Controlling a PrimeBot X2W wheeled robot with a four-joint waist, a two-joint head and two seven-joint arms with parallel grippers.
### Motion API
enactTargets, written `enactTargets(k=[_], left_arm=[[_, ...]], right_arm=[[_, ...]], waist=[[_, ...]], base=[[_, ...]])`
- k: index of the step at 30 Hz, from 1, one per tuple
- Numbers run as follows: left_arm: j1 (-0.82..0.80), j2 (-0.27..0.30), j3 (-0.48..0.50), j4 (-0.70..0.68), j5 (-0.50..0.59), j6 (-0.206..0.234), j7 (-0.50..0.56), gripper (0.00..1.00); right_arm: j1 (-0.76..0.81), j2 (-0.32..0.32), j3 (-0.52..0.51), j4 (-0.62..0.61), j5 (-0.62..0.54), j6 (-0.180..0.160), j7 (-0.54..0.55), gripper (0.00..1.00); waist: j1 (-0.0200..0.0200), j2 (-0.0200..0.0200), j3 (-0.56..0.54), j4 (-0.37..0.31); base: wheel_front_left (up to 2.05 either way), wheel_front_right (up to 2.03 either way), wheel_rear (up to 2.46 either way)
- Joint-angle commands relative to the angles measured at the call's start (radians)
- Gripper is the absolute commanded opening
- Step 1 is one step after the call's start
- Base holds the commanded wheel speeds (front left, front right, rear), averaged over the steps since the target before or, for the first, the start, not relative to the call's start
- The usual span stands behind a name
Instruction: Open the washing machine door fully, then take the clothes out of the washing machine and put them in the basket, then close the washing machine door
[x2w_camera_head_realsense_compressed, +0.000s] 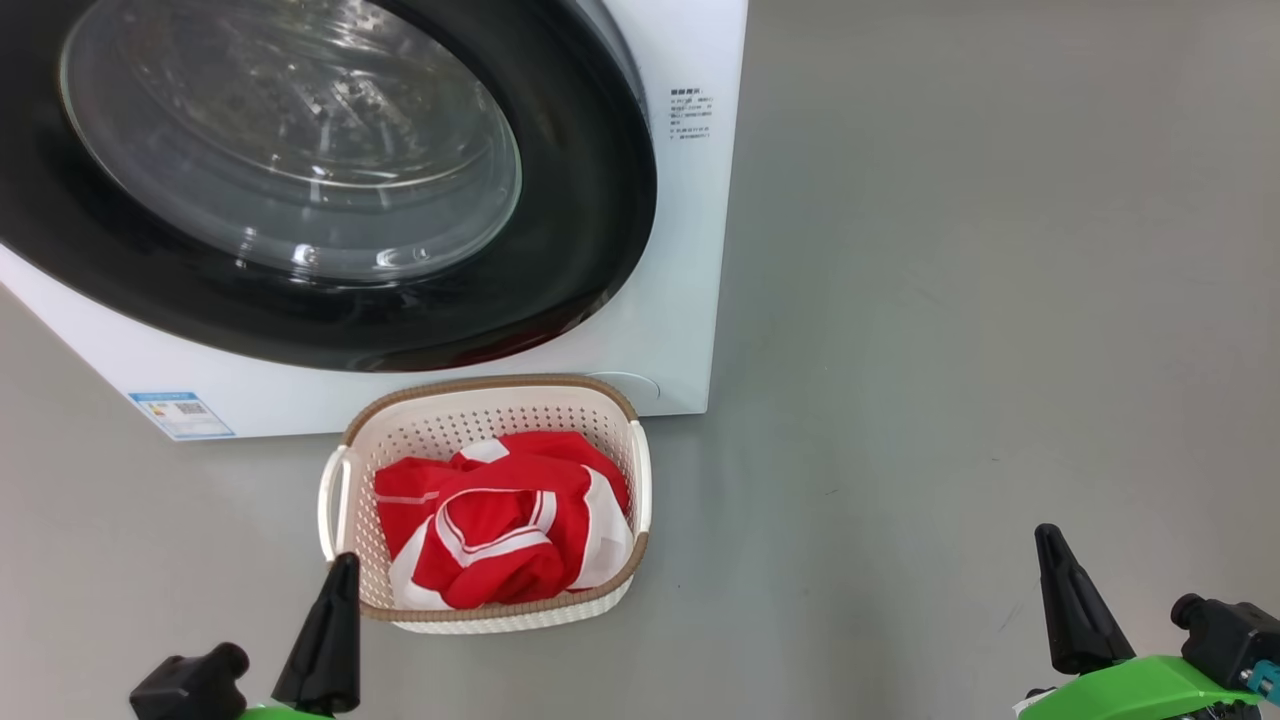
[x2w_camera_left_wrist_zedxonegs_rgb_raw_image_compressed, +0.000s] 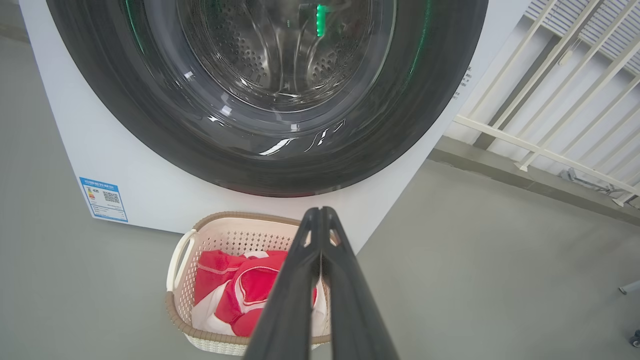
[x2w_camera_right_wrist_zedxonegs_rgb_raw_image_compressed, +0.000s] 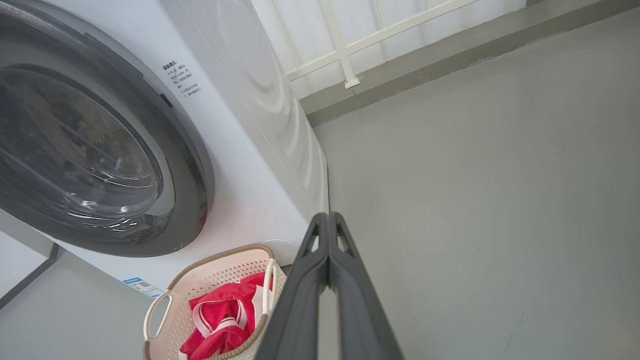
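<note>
Grey floor (x2w_camera_head_realsense_compressed: 950, 350) underneath all. Towards its far left, the white washing machine (x2w_camera_head_realsense_compressed: 690, 250); stands front-on to the head camera, with a white railing (x2w_camera_left_wrist_zedxonegs_rgb_raw_image_compressed: 550, 100) beyond its right side. On that front, the washing machine door (x2w_camera_head_realsense_compressed: 300, 150): sits shut, glossy black rim flat against the white panel, and shows the perforated steel drum (x2w_camera_left_wrist_zedxonegs_rgb_raw_image_compressed: 280, 45) through the bulging glass. Just before the machine's bottom edge, under the door's lowest curve, the basket (x2w_camera_head_realsense_compressed: 490, 385); rests upright on the floor, far rim close against the machine. Cannot tell whether touching. Inside, the clothes (x2w_camera_head_realsense_compressed: 500, 530): lie bunched, red with white trim, below the rim, and cover most of the basket's bottom. On the near side of the floor, left gripper (x2w_camera_left_wrist_zedxonegs_rgb_raw_image_compressed: 320, 211): hangs by the basket's near left corner, long dark fingers pressed together tip to tip, holding nothing. Well off to the right, over the floor, right gripper (x2w_camera_right_wrist_zedxonegs_rgb_raw_image_compressed: 327, 216): likewise pinched narrow, tips touching, empty. At the machine's lower left corner, a small blue label (x2w_camera_head_realsense_compressed: 180, 413); near its upper right, fine printed text (x2w_camera_head_realsense_compressed: 692, 115).
</note>
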Motion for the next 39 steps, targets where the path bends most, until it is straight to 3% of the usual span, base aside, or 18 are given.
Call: enactTargets(k=[1,39], left_arm=[[-0.02,0.012,0.009,-0.019,-0.035,-0.001,0.005,0.0],[-0.034,0.017,0.036,-0.02,-0.446,-0.003,0.107,0.0]], right_arm=[[-0.017,-0.015,-0.001,-0.022,0.03,0.0,0.007,0.0],[-0.063,-0.025,-0.004,-0.024,0.405,0.0,0.11,0.0]], waist=[[-0.0001,0.0,-0.002,-0.001],[-0.0002,0.0,-0.042,-0.011]], base=[[0.0,0.0,0.0],[0.0,0.0,0.0]])
